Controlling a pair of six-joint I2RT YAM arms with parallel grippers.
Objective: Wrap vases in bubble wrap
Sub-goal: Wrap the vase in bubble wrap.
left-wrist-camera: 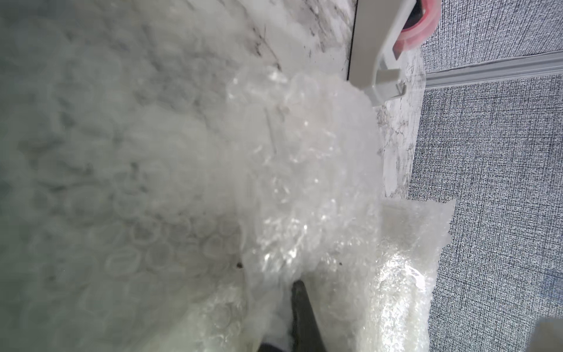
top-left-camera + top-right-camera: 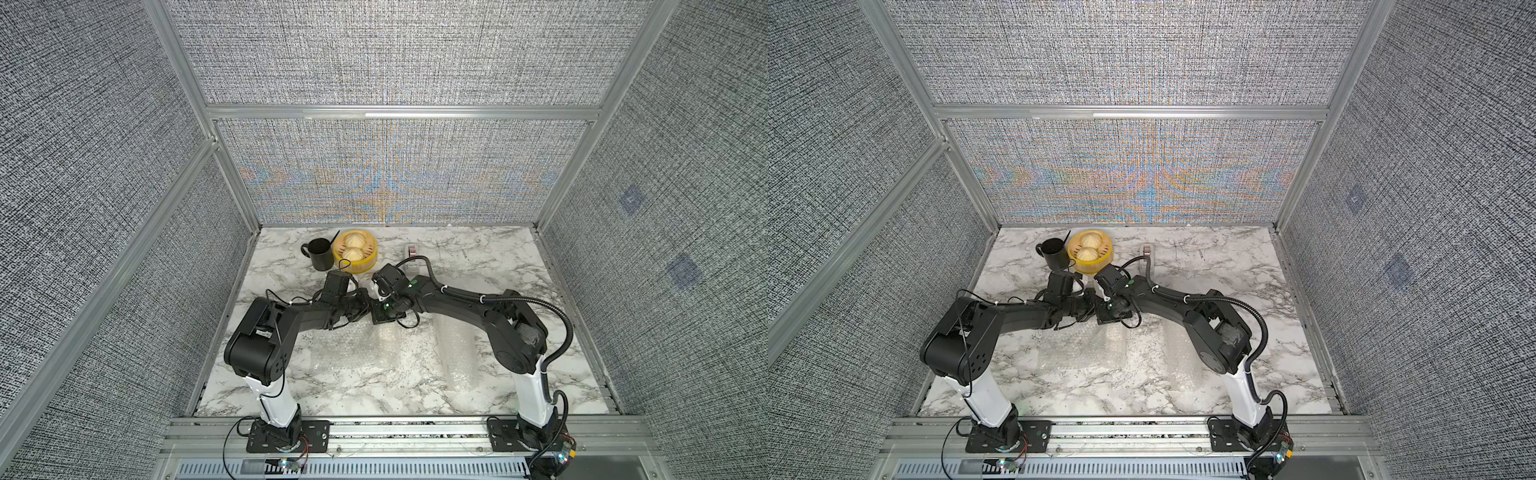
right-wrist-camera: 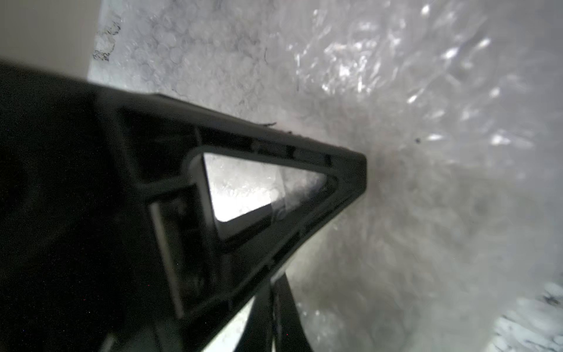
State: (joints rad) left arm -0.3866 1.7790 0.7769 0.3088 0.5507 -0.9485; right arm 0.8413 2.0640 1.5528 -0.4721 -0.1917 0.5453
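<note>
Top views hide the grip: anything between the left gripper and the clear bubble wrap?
Nothing visible. In the left wrist view one of its dark fingers lies against the crumpled clear bubble wrap; the grey tape dispenser stands beyond it.

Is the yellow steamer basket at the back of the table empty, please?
No, in a top view the yellow steamer basket holds two pale buns, one behind the other.

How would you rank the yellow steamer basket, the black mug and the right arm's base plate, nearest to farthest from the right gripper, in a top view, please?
From the right gripper, in a top view:
1. Yellow steamer basket, just behind it, slightly left.
2. Black mug, back left, beyond the basket.
3. Right arm's base plate, at the front right edge.
</note>
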